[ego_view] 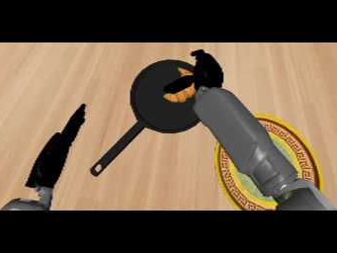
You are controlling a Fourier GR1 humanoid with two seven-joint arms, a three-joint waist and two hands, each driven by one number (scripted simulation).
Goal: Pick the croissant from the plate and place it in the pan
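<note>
Nearest you, at the lower left of the head view, your left hand (54,155) rests over the counter (47,74) with its fingers straight and held together, pointing up and away toward the far side. It touches nothing and holds nothing; the grey wrist shows just below it at the lower edge.

At the lower right lies the plate (302,148), yellow-rimmed with a dark key pattern round its border and a pale greenish middle. Your right forearm (244,138) crosses over it from the lower right, covering much of its left half, so you cannot see all of its surface; the part that shows carries nothing.

Further out, at the centre, the pan (152,99) sits on the wooden counter, black and round, its long handle (116,153) running down and to the left toward you, ending in a loop with a hole. The handle's end lies between your two arms, well apart from the left hand.

Farthest, your right hand (207,71) is over the pan's right rim, fingers curled down. The croissant (180,91), golden brown, shows just beside and beneath those fingers, inside the pan's outline on its right half. The hand hides part of it, and a finger lies across its middle.
</note>
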